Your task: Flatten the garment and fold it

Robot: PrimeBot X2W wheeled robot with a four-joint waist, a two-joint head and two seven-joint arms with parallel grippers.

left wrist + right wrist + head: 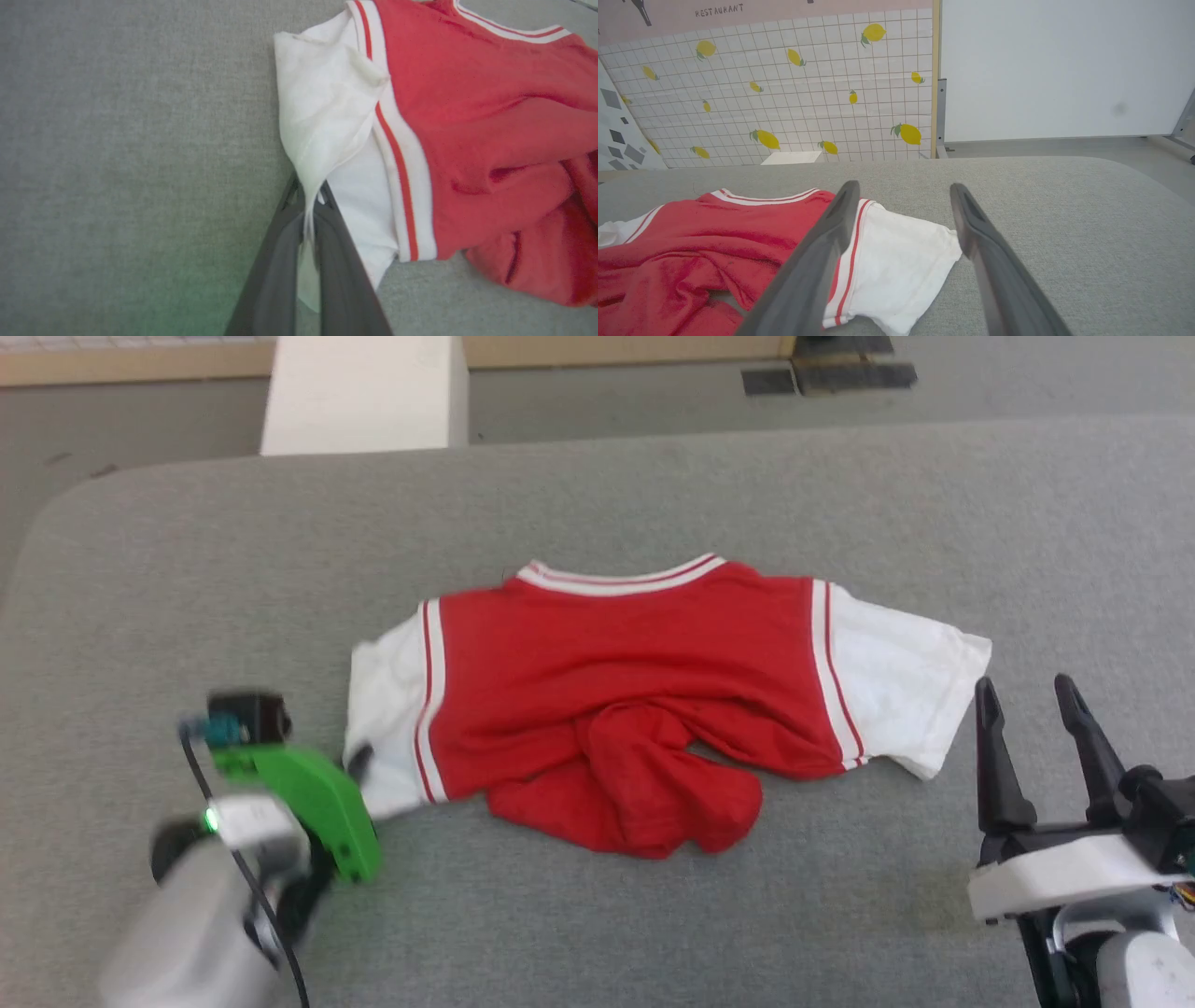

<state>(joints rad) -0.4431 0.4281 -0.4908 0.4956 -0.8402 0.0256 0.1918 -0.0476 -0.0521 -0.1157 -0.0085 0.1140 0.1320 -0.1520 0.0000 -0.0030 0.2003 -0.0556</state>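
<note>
the left gripper (pixel 308 200) is pinching the white sleeve (pixel 327 93) of the jersey t-shirt (pixel 616 663), jaws closed on its hem, at eight o'clock. the right gripper (pixel 1032 700) is waiting with jaws spread wide, near the other sleeve (pixel 896 681) at four o'clock. the shirt is lying mid-way across the grey table (pixel 653 485), its red lower half (pixel 644 793) bunching up, so flattening seems to be barely starting and folding is waiting.

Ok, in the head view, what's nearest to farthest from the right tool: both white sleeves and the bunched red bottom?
1. right-side sleeve, just beside the right tool.
2. bunched red bottom, in the middle.
3. left-side sleeve, far across.
</note>
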